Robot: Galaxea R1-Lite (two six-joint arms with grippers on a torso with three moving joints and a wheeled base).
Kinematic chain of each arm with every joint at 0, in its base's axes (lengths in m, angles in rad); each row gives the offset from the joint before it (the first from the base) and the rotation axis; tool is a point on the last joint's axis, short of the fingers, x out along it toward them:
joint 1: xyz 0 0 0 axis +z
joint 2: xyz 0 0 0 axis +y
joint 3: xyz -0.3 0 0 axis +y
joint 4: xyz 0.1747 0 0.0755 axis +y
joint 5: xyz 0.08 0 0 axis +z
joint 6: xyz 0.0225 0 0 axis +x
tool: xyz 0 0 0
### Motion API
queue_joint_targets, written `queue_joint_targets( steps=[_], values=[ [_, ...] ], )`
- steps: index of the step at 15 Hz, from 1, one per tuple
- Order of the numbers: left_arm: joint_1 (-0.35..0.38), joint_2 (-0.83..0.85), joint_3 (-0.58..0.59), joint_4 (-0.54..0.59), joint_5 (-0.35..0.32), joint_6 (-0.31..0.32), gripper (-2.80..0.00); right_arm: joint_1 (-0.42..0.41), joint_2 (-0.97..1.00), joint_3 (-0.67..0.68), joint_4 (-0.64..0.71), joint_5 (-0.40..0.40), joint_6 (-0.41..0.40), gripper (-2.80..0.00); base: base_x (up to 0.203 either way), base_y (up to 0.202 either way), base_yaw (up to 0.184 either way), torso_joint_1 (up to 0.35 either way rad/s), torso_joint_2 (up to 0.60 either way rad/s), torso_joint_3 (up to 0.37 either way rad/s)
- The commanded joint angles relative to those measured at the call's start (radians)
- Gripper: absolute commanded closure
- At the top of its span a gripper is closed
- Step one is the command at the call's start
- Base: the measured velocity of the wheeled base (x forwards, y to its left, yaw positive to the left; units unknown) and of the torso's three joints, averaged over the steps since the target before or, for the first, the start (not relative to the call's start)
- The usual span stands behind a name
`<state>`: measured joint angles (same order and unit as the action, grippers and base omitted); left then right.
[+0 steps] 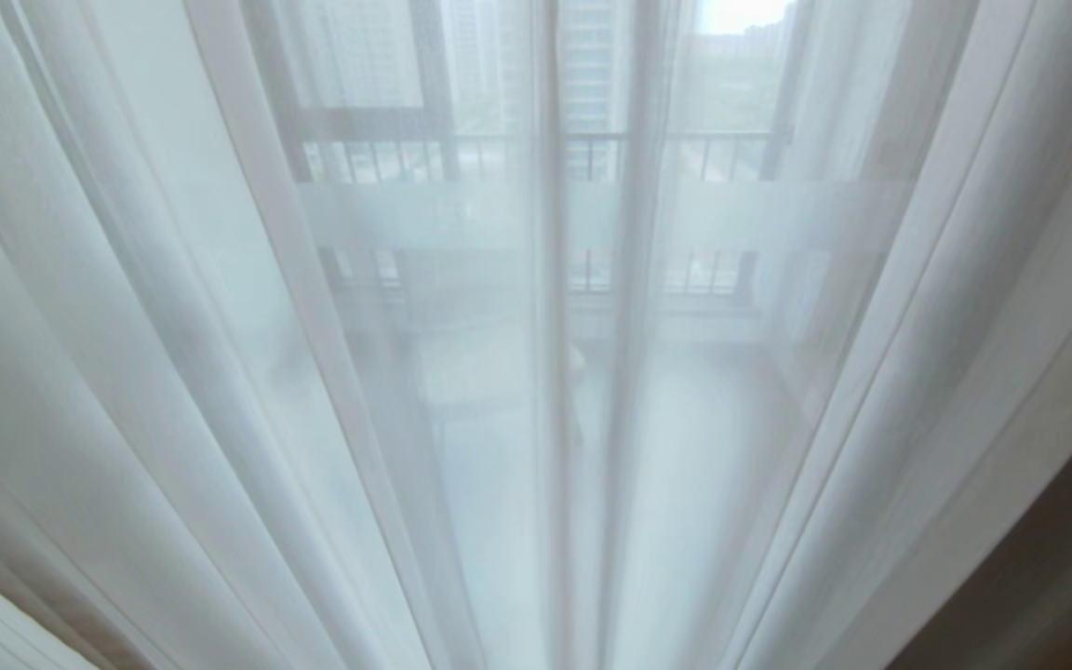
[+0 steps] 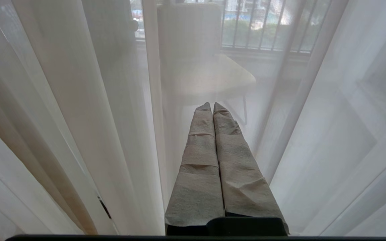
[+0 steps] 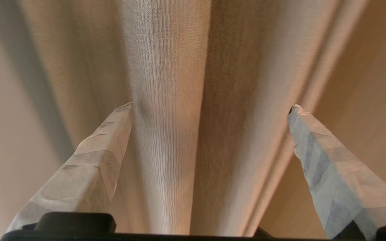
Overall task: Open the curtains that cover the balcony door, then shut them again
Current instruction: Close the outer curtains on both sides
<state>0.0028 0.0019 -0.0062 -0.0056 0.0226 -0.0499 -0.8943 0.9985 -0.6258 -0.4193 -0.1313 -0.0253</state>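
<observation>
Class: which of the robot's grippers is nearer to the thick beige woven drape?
Right. The right gripper stands open with a fold of the thick beige woven drape between its fingers. The shut left gripper faces only the white sheers.

White sheers (image 1: 173,372), beige woven drapes (image 3: 166,100)

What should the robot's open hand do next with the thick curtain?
Probably ease the right gripper forward and close it on the raised fold of the thick beige drape. Its fingers stand wide apart with that fold between them, not yet pinched. The white sheers hang across the balcony door.
</observation>
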Motion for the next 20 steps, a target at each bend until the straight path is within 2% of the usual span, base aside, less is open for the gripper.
queue_joint_targets(
  steps=[1, 6, 8, 12, 18, 19, 20],
  values=[
    [0.0, 0.0, 0.0, -0.001, 0.0, -0.001, 0.0, 0.001, 0.082, -0.021, -0.025, 0.003, -0.001, -2.8, 0.0, 0.0, 0.0, 0.0, 0.0, 0.0],
    [0.0, 0.0, 0.0, -0.001, 0.0, -0.001, 0.0, 0.001, 0.174, -0.101, -0.033, 0.09, 0.019, -2.8, 0.0, 0.0, 0.0, 0.0, 0.0, 0.0],
    [0.0, 0.0, 0.0, -0.001, 0.0, -0.001, 0.0, 0.001, 0.185, -0.112, -0.033, 0.146, 0.022, -2.8, 0.0, 0.0, 0.0, 0.0, 0.0, 0.0],
    [0.0, 0.0, 0.0, -0.001, 0.0, -0.001, 0.0, 0.001, 0.187, -0.132, -0.036, 0.21, 0.033, -2.8, 0.0, 0.0, 0.0, 0.0, 0.0, 0.0],
    [0.0, 0.0, 0.0, -0.001, 0.0, -0.001, 0.0, 0.003, 0.213, -0.178, -0.036, 0.257, 0.051, -2.8, 0.0, 0.0, 0.0, 0.0, 0.0, 0.0],
    [0.0, 0.0, 0.0, -0.001, 0.0, -0.001, 0.0, 0.003, 0.213, -0.182, -0.036, 0.257, 0.051, 0.0, 0.0, 0.0, 0.0, 0.0, 0.0, 0.0],
    [0.0, 0.0, 0.0, -0.001, 0.0, -0.001, 0.0, 0.003, 0.215, -0.184, -0.036, 0.257, 0.052, 0.0, 0.0, 0.0, 0.0, 0.0, 0.0, 0.0]
  ],
)
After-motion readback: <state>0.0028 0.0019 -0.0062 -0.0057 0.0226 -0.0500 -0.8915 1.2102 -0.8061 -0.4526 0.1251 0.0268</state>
